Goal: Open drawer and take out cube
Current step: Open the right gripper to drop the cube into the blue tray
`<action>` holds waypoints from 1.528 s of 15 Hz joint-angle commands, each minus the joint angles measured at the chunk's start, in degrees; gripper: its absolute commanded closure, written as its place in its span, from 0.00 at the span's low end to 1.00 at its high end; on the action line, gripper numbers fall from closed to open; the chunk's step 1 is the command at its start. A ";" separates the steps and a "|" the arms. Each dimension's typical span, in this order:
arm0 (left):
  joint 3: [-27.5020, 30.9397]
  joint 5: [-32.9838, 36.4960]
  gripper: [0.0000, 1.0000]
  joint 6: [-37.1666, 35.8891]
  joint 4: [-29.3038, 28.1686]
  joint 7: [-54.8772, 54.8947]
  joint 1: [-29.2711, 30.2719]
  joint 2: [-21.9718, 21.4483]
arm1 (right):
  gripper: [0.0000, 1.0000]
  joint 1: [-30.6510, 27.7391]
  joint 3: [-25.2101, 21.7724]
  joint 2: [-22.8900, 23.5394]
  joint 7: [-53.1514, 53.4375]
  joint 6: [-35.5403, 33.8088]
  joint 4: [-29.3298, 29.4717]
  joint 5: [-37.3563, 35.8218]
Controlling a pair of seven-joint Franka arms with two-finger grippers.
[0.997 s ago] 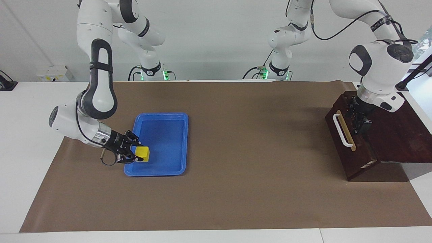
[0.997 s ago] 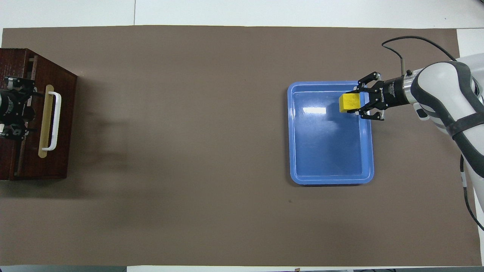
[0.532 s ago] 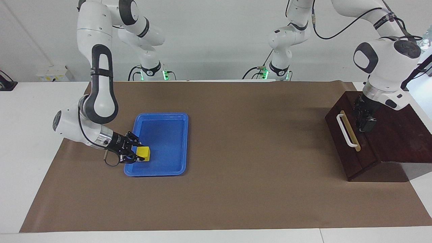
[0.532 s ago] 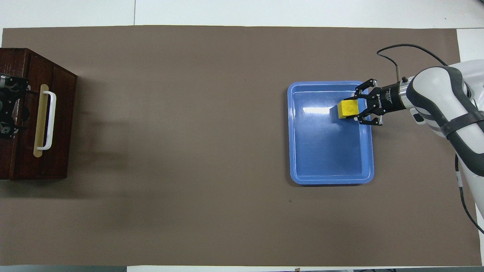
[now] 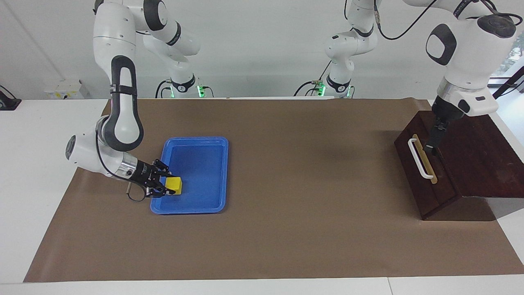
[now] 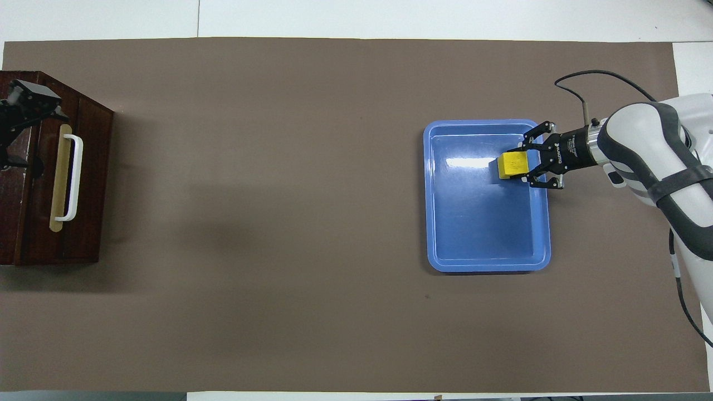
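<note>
The right gripper (image 5: 167, 187), at the lower left of the facing view, has its fingers closed on the cube (image 5: 174, 185), which sits low in the blue tray (image 5: 213, 172). The left gripper (image 5: 430, 148) hangs over the closed drawer (image 5: 421, 180) at the right edge; its fingers are open.

Glossy blue plastic tray (image 6: 435, 223); matt brown paper mat (image 6: 278, 223); dark polished wood box (image 5: 470, 164).
</note>
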 commanded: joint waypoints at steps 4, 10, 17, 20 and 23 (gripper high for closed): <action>0.65 -8.60 0.00 -9.99 -0.31 26.44 -0.50 -5.23 | 0.11 -0.42 0.73 -0.98 -0.77 0.95 -1.05 -0.62; 0.04 -9.57 0.00 -12.39 -0.40 34.49 -3.30 -5.84 | 0.00 0.36 0.82 -4.13 -0.06 0.42 1.59 -2.72; 0.39 -7.99 0.00 -12.66 -0.05 35.63 -2.88 -5.67 | 0.00 3.09 1.61 -18.63 -15.58 -4.75 2.47 -21.34; 0.57 -7.38 0.00 -12.39 0.91 35.89 -2.79 -3.49 | 0.00 3.00 1.61 -22.94 -29.72 -8.44 2.73 -26.27; 0.65 -5.27 0.00 -12.47 3.72 37.30 -2.79 -0.58 | 0.00 3.09 1.61 -27.42 -45.63 -12.83 2.73 -33.64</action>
